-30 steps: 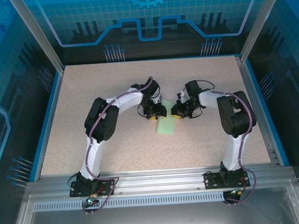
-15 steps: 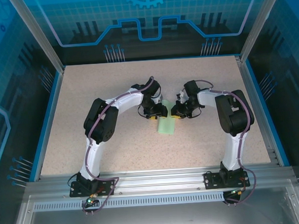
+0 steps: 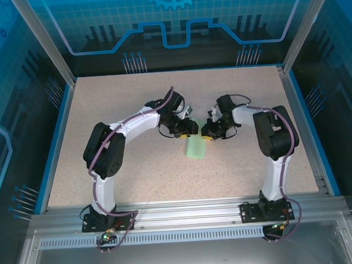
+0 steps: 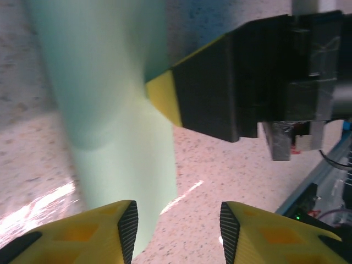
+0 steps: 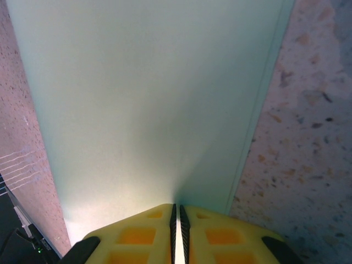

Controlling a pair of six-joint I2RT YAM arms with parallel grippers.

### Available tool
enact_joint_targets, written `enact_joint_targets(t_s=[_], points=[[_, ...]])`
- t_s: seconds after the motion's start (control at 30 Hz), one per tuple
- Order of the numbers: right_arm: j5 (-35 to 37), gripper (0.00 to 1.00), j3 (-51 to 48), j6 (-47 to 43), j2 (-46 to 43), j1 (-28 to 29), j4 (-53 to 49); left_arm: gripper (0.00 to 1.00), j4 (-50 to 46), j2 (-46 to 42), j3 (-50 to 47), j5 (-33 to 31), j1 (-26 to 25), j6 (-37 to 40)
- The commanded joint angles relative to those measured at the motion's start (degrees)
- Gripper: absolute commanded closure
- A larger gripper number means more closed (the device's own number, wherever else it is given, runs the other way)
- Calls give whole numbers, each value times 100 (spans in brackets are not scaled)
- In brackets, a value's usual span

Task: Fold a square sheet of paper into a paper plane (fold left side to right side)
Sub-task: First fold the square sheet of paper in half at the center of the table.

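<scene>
Right gripper (image 5: 176, 214) and left gripper (image 4: 179, 220) meet over the middle of the speckled worktop (image 3: 103, 112), where the pale green sheet of paper (image 3: 195, 147) shows as a narrow strip. Right's yellow fingers are pressed together, pinching the sheet's right edge. Left hangs just beside, fingers spread, gripping nothing.

A fixed camera above and behind the arm bases (image 3: 106, 220) looks down at a slant over the whole speckled surface (image 3: 137, 176). The left wrist camera looks out past the left tool (image 4: 177, 223) from very close above the surface, facing the right tool (image 4: 162, 99). The right wrist camera looks past its own tool from closer yet. All three views share the pale green sheet of paper (image 3: 195, 147).
</scene>
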Motion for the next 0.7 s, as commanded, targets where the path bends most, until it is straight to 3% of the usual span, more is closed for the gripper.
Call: enact_joint_targets(t_s=[0.0,0.2,0.4,0.67], points=[[271,86,8,-60,279,74,-288,53,321,293,5,491,-77,-176],[276,86,37,-60,280,86,-310,53,206,659,49,300,-77,-134],[343,86,31,-85,273,89,-374,53,-191,845,-18,-355,-41,16],[425,86,49,-112,287,90,-456,54,-64,805,-516,-375,52,23]])
